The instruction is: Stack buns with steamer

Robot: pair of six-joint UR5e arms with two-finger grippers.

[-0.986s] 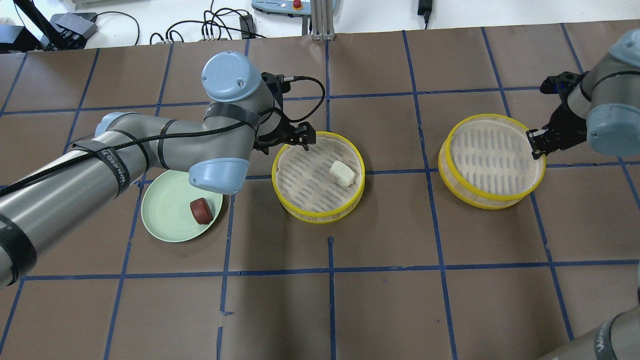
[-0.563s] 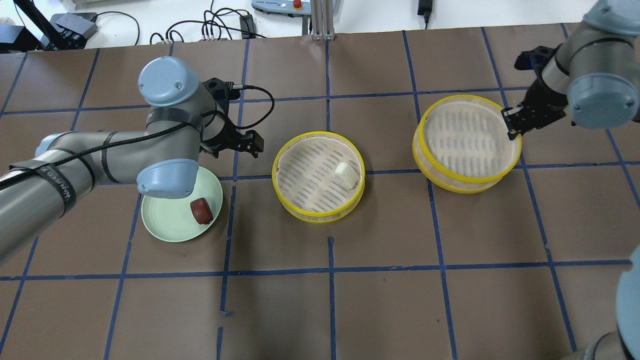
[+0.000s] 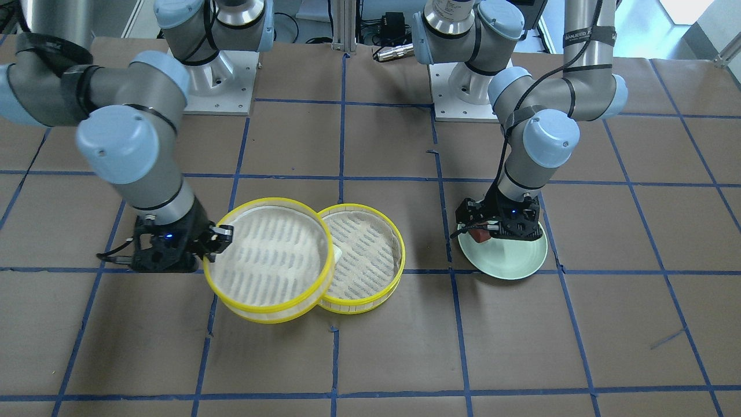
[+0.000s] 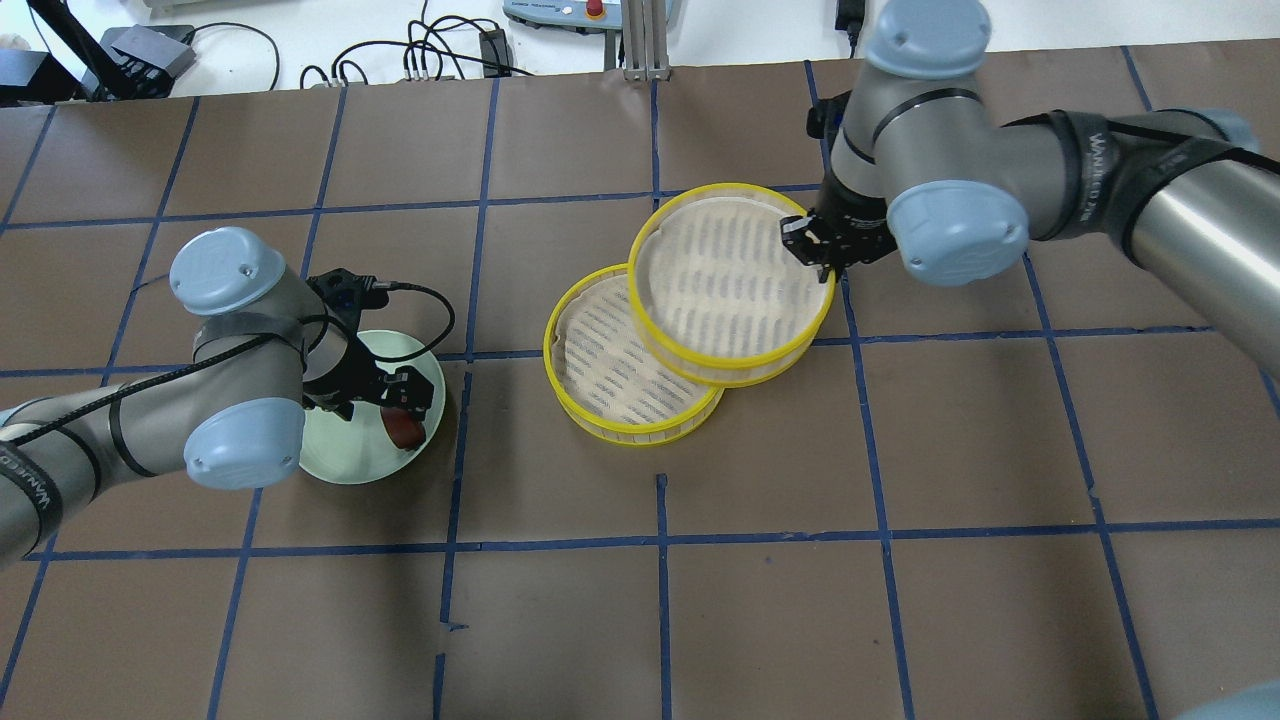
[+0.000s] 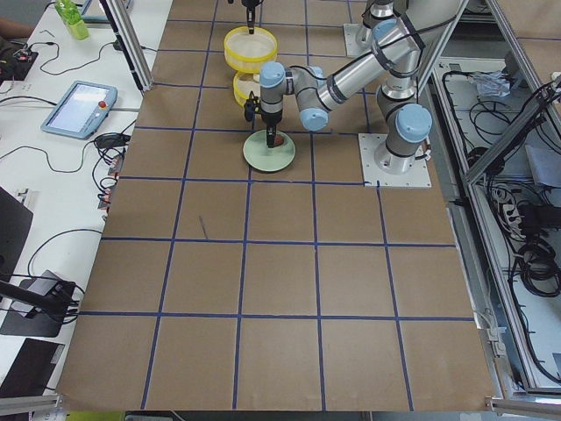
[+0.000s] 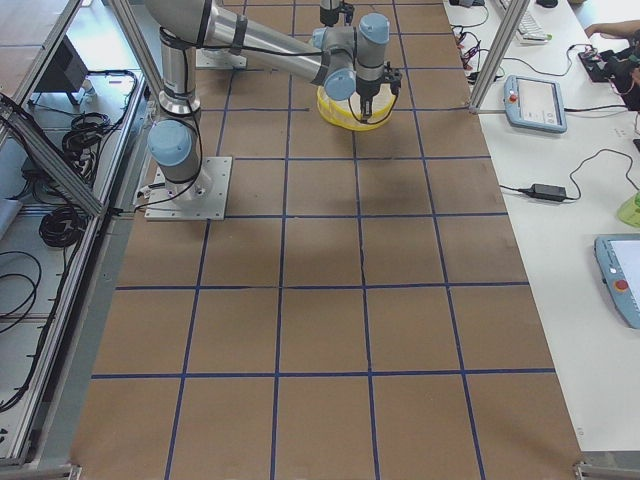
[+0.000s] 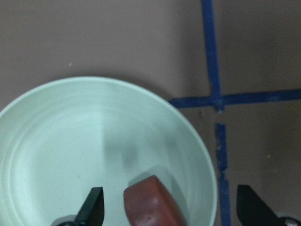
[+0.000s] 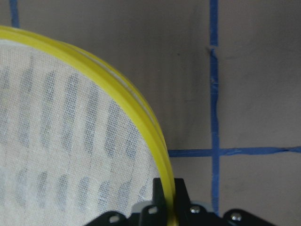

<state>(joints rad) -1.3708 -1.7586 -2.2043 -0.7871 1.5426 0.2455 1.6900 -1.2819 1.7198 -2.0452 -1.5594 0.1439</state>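
Partly above lower tier (image 4: 600, 395), right pincer (image 4: 813, 245) clamps upper tier (image 4: 720, 290).

The yellow-rimmed round steamer tier (image 4: 720, 285) is held partly over the second identical tier (image 4: 600, 385); left of both, the reddish-brown rounded bun (image 4: 406, 430) is seated on the pale-green plate (image 4: 350, 458).

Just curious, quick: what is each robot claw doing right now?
Left gripper: open, straddling the reddish-brown bun on the green plate.
Right gripper: closed on the upper steamer tier, at its yellow rim.
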